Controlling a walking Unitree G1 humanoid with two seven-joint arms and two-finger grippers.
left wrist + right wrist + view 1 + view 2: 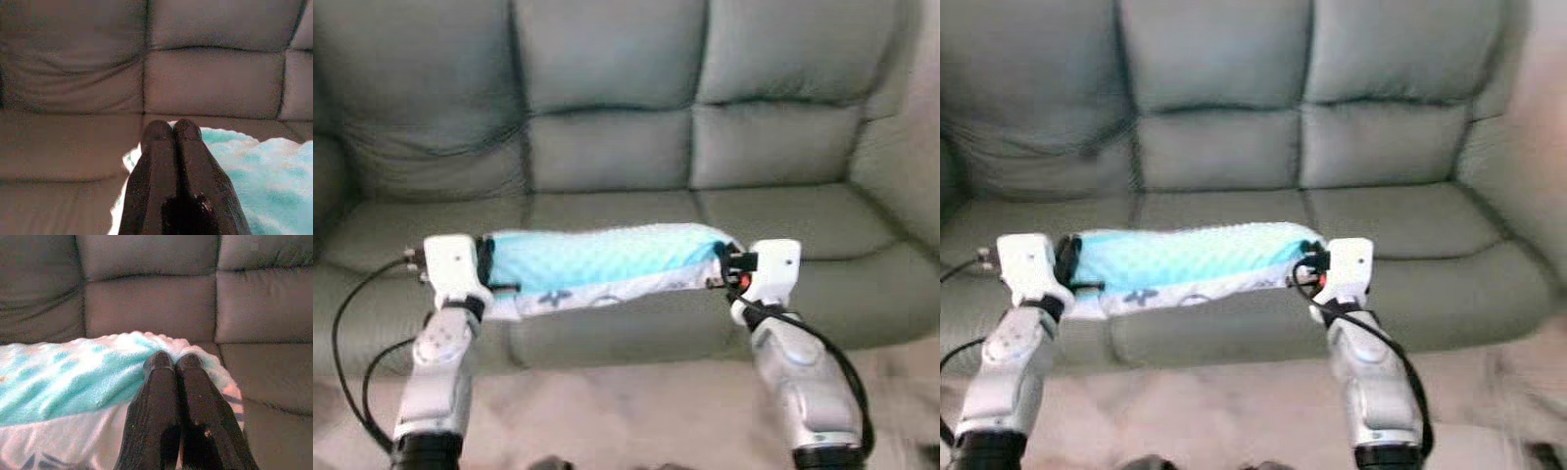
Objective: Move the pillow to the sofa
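A long pillow [597, 259], turquoise on top with a white patterned underside, hangs level over the front of the grey sofa's seat [783, 211]. It is held by my two grippers, one at each end. My left gripper [487, 266] pinches its left end and my right gripper [724, 266] its right end. In the left wrist view the black fingers [159, 147] lie shut together on the turquoise pillow's end. In the right wrist view the fingers [159, 382] are also shut, pinching the pillow's end [73, 377].
The sofa's back cushions [607, 59] rise behind the pillow, with an armrest [901, 166] on the right. A pale marbled floor [626, 411] lies between me and the sofa's front. Black cables [352, 343] loop off both wrists.
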